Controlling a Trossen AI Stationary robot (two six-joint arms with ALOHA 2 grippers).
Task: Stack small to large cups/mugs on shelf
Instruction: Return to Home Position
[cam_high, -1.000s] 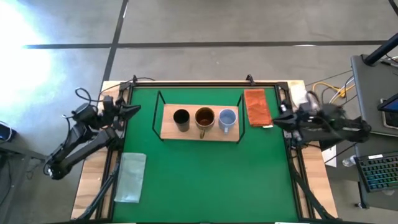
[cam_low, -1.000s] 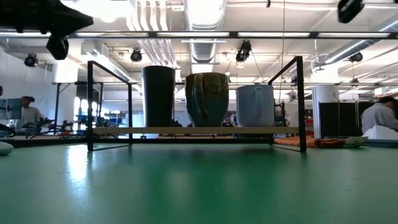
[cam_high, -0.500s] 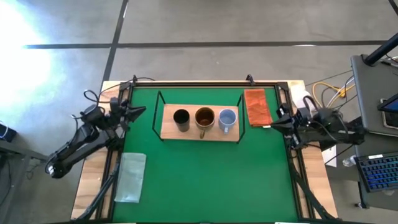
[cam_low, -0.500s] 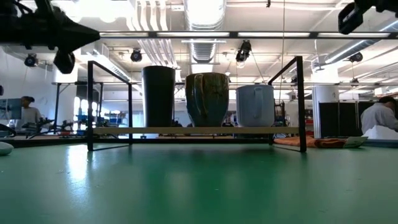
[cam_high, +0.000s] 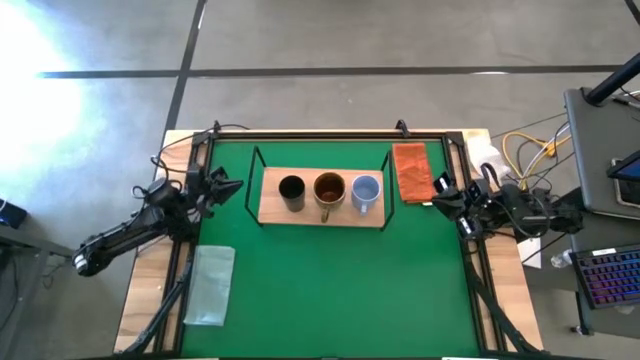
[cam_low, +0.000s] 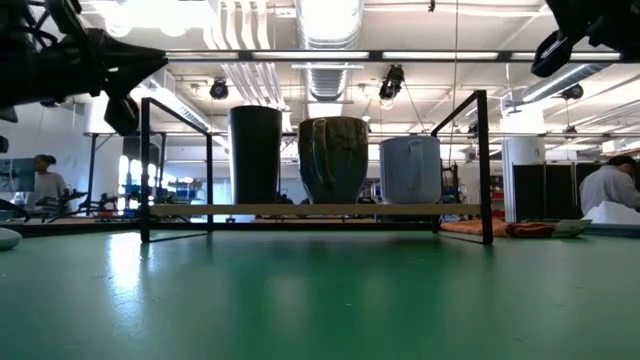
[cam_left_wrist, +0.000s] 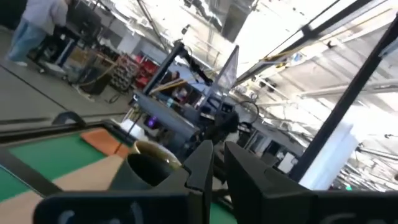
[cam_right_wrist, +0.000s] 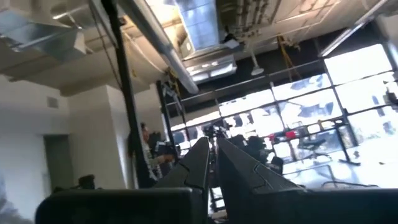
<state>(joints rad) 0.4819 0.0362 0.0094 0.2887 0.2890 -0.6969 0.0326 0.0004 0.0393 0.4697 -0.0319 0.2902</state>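
Three vessels stand in a row on the light-wood shelf (cam_high: 270, 212): a black cup (cam_high: 291, 189) at its left, a brown-gold mug (cam_high: 329, 188) in the middle, a pale blue-grey mug (cam_high: 366, 191) at its right. They stand upright on their bases in the low view (cam_low: 255, 155) (cam_low: 333, 158) (cam_low: 409, 168). My left gripper (cam_high: 236, 186) is shut and empty, left of the shelf. My right gripper (cam_high: 437, 197) is shut and empty, right of the shelf. The left wrist view shows a cup's dark rim (cam_left_wrist: 152, 163) beyond the fingers.
An orange-brown folded cloth (cam_high: 412, 172) lies right of the shelf. A pale translucent cloth (cam_high: 211, 284) lies at the near left of the green mat (cam_high: 330, 280). The shelf's black wire frame (cam_low: 486, 165) rises at both ends. People show in the room behind.
My left gripper has moved toward the table's right edge, closer to the shelf's left end. My right gripper has drawn a little toward the table's left edge and its arm has lowered. The cups and shelf have stayed still.
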